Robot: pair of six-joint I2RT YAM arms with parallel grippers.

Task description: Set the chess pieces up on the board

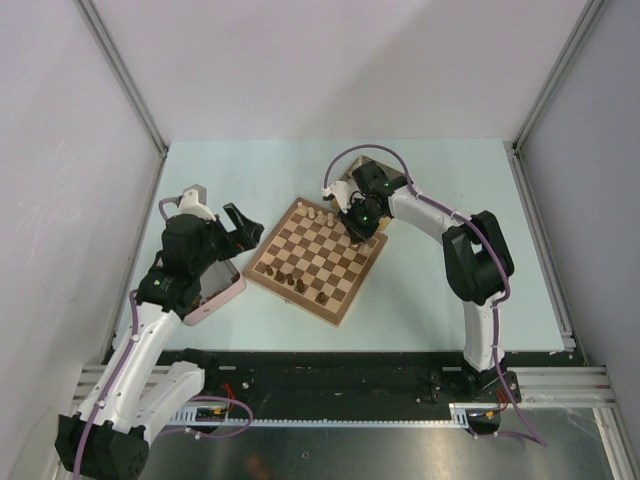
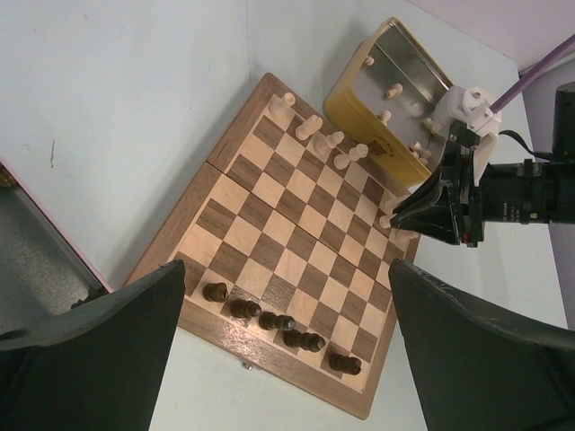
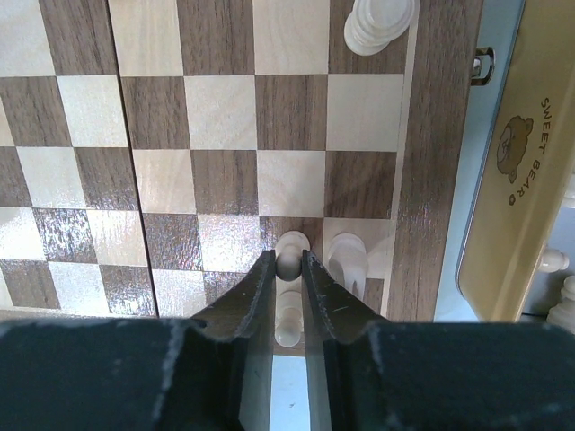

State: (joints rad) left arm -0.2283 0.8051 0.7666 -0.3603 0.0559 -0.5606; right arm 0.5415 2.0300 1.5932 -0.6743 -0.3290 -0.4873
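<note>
Right claw (image 3: pixel 287 260) is closed on a pale piece (image 3: pixel 287 319), black fingers (image 3: pixel 247 301) tight on both sides of it. The piece is over the board's (image 1: pixel 318 262) second row from the yellow-tin side. Can't tell if its base touches the square. Another pale piece stands just beside it on the next square toward the tin.

Left claw (image 1: pixel 236 230) is wide open and holds nothing. It hovers off the board's left corner, above the pink tin (image 1: pixel 218 290).

The board lies flat on the pale blue surface (image 1: pixel 440 290), turned diagonally between the two arms. A row of pale pieces (image 2: pixel 322 135) stands along the far edge next to the yellow tin, with gaps between some. Dark pieces (image 2: pixel 278 321) sit in a loose line along the opposite edge, nearer the left arm, five of them and some touching. The middle squares are bare.

The yellow tin (image 2: pixel 359 126) is open, lies just beside the board's far edge, and has several pale pieces inside. Its rim reads "SWEET BEAR" with a bear drawing in the right wrist view. The pink tin sits on the surface left of the board, mostly hidden under the left arm, some dark pieces visible inside.
</note>
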